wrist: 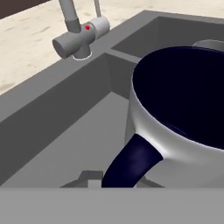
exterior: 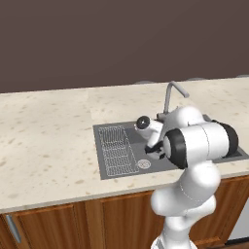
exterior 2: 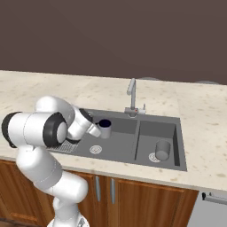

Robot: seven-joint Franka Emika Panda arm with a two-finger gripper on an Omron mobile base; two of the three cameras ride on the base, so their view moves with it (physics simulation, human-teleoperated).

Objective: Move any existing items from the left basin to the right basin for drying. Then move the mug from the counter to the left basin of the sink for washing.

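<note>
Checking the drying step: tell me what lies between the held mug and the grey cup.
In the right base view, the divider wall between the left basin and right basin lies between mug and cup.

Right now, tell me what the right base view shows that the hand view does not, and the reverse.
Right base view alone: the whole of the plain grey handleless cup standing in the narrower right basin, and the round metal drain of the wider left basin. Hand view more clearly: the red dot on the curved grey metal faucet. Both: the light grey mug with navy inside over the left basin.
</note>
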